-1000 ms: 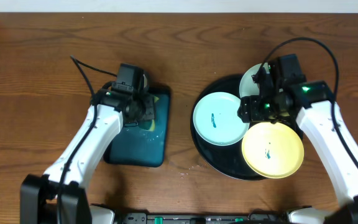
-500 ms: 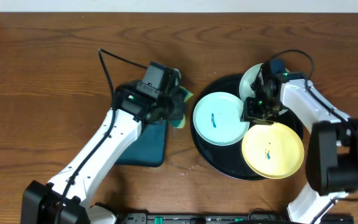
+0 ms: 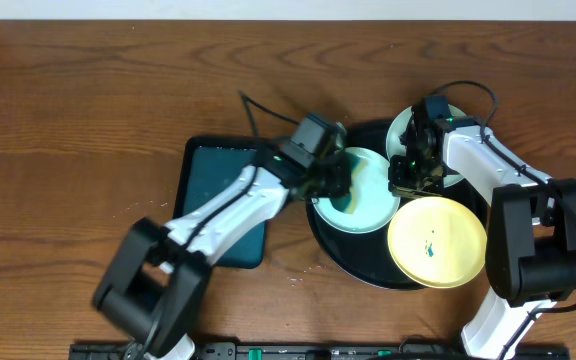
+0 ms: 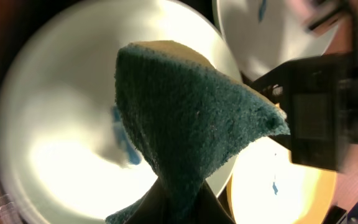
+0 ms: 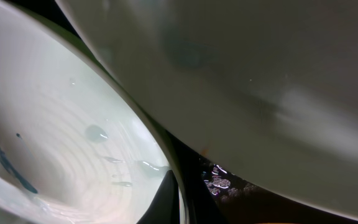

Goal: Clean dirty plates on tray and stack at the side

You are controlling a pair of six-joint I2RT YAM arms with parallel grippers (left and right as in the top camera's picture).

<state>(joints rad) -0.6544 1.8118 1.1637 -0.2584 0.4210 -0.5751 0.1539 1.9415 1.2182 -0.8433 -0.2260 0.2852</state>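
Three plates lie on the round black tray (image 3: 360,268). The pale aqua plate (image 3: 373,203) is at the tray's left, the pale yellow plate (image 3: 436,242) at the front right, and the white plate (image 3: 409,128) at the back. My left gripper (image 3: 334,182) is shut on a yellow-green sponge (image 4: 185,112) with its dark scrub face over the aqua plate (image 4: 55,124), next to a blue smear (image 4: 123,142). My right gripper (image 3: 405,181) is shut on the aqua plate's right rim (image 5: 166,163); one finger (image 5: 165,202) lies inside the rim. The yellow plate (image 4: 284,186) also carries a small blue smear.
A rectangular dark teal tray (image 3: 218,205) lies left of the black tray on the brown wood tabletop (image 3: 88,120). Water drops sit on the black tray (image 5: 222,180) between the plates. The white plate's upper face fills the upper right of the right wrist view.
My left arm has swung right from the teal tray, carrying the sponge over the aqua plate. My right gripper has shut on that plate's rim.
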